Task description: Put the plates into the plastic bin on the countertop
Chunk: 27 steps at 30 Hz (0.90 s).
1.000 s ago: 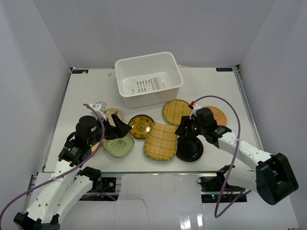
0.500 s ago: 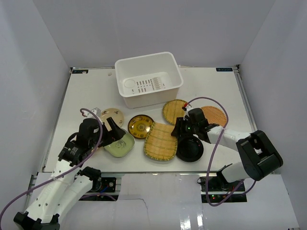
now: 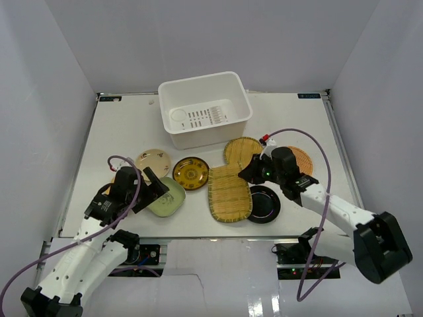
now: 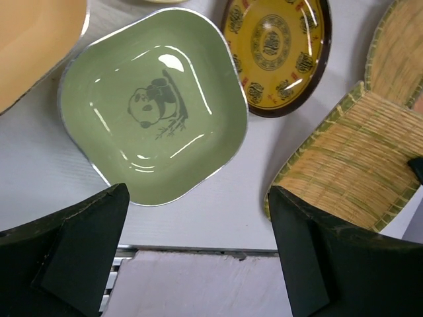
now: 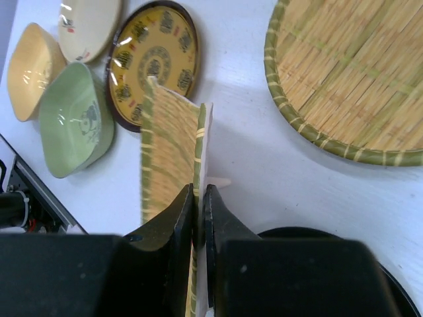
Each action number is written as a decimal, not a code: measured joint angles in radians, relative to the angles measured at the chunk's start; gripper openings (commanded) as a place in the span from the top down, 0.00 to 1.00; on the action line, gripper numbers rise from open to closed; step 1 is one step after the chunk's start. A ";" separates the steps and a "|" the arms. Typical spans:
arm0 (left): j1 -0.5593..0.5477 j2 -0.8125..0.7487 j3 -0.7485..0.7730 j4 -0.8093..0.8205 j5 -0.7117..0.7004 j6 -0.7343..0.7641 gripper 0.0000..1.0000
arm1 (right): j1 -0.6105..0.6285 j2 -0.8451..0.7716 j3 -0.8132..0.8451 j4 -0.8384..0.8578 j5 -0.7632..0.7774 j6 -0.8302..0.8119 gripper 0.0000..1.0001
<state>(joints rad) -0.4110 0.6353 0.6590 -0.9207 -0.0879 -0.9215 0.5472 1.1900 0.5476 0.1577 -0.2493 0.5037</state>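
My right gripper [image 5: 199, 198] is shut on the long edge of a rectangular woven bamboo tray [image 5: 168, 152], which is tipped up on its side; from above the tray [image 3: 229, 195] lies between the gold patterned plate [image 3: 192, 173] and the glossy black plate [image 3: 268, 203]. My left gripper [image 4: 198, 244] hangs open at the table's near edge, just short of the pale green plate [image 4: 153, 109] with a panda picture. The white plastic bin [image 3: 198, 135] stands at the back with no plate in it.
A round bamboo tray [image 3: 241, 150] and an orange woven round plate [image 3: 303, 158] lie behind my right gripper [image 3: 246, 173]. A beige plate [image 3: 153, 160] and a tan plate [image 4: 33, 39] lie left of the green one. Grey walls enclose the countertop [image 3: 119, 125].
My right gripper has shut on the bamboo tray's edge, and the tray has swung round and tipped up. My left gripper has drawn back toward the near edge, still open.
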 measured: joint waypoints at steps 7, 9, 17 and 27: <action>-0.003 0.111 -0.023 0.219 0.135 0.046 0.05 | -0.005 -0.153 0.195 -0.143 0.061 -0.040 0.92; -0.004 0.152 -0.027 0.280 0.174 0.056 0.08 | -0.011 -0.109 0.314 -0.148 0.065 -0.040 0.92; -0.023 0.187 -0.091 0.523 0.307 0.065 0.24 | -0.056 0.217 0.816 -0.053 0.121 -0.029 0.92; -0.208 0.408 -0.101 0.744 0.330 0.062 0.23 | -0.090 0.834 1.297 0.001 0.250 0.000 0.92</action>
<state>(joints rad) -0.6189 1.0435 0.5583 -0.1768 0.2420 -0.8593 0.4576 2.0235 1.8442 0.1589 0.0010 0.5041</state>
